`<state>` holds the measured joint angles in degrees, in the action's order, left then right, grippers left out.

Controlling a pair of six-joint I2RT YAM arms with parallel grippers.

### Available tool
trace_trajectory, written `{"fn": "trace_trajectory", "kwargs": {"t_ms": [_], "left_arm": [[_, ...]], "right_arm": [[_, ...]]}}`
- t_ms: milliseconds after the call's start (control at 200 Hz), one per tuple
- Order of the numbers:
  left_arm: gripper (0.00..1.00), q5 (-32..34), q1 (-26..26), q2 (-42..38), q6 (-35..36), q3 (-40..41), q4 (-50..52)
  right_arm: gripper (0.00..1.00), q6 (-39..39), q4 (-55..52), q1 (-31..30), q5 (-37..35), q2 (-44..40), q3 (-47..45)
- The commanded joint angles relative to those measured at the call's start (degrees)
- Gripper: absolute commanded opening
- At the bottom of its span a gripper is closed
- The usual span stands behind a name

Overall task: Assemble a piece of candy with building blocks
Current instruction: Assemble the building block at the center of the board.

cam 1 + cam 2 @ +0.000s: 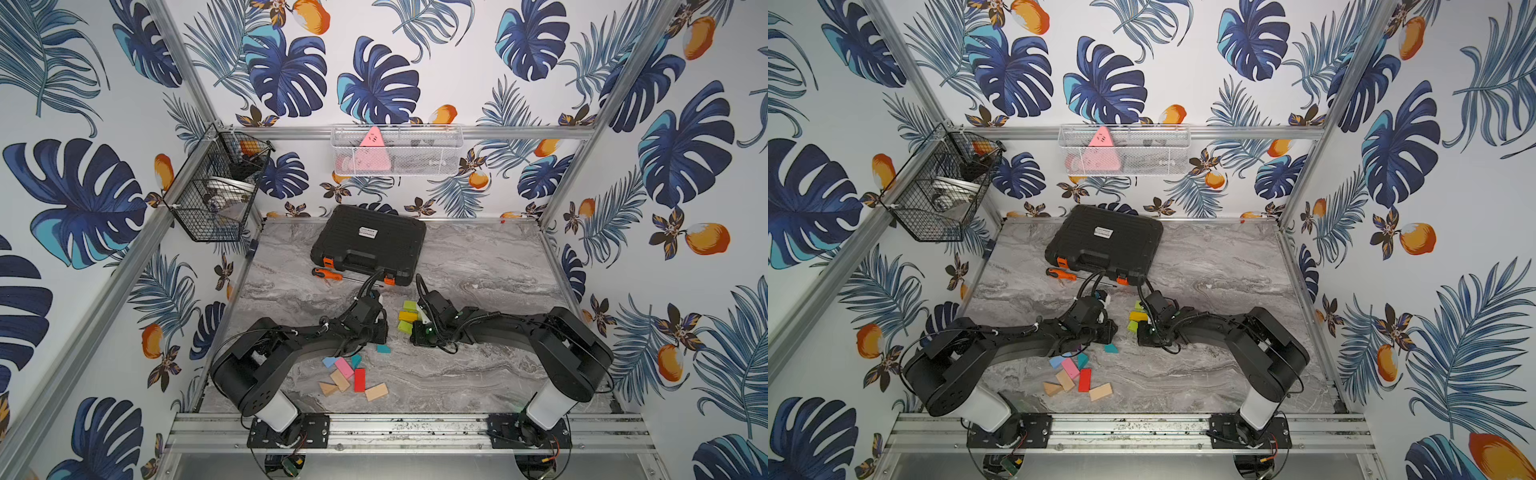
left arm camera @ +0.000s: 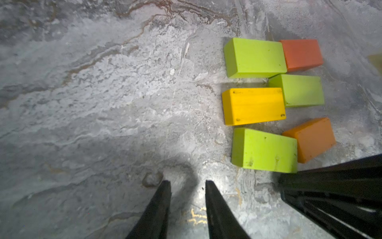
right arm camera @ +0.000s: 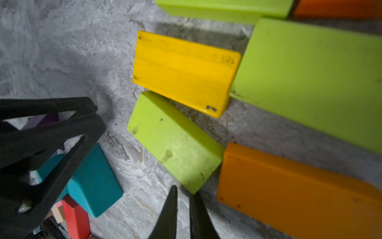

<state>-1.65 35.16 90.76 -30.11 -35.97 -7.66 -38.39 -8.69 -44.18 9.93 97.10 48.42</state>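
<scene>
Label (image 1: 367, 232) on toolbox (image 1: 376, 255) illegible, behind blocks (image 1: 407, 316)

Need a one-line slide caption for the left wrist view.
Left tool, open and empty, near six blocks on the marble table: three green, one yellow, two orange.

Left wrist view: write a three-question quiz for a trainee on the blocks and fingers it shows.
1. True or false: the yellow wooden brick lies between two lime-green wooden bricks.
2. How many lime-green wooden bricks show in the left wrist view? A one, B three, C six.
3. What do the fingers of the left gripper hold?
Key: 1 true; 2 B; 3 nothing, they stand apart over bare tabletop.
</scene>
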Motion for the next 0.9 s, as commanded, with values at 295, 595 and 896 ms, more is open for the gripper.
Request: {"fn": "trace_trajectory", "kwargs": {"t_ms": [295, 595, 896], "left_arm": [[0.35, -4.90, -0.12, 1.55, -1.33, 0.55, 6.68], [0.35, -7.14, 0.09, 1.45, -0.83, 0.38, 5.79], [0.34, -7.57, 0.11, 1.78, -1.09, 0.46, 5.39]], "right_arm": [[0.18, -0.41, 0.90, 0.32, -0.20, -3.19, -1.86], [0.19, 3.94, -3.19, 4.87, -0.59, -11.00, -2.10], [0.24, 6.51, -4.74, 7.97, 4.22, -10.97, -2.29]]}}
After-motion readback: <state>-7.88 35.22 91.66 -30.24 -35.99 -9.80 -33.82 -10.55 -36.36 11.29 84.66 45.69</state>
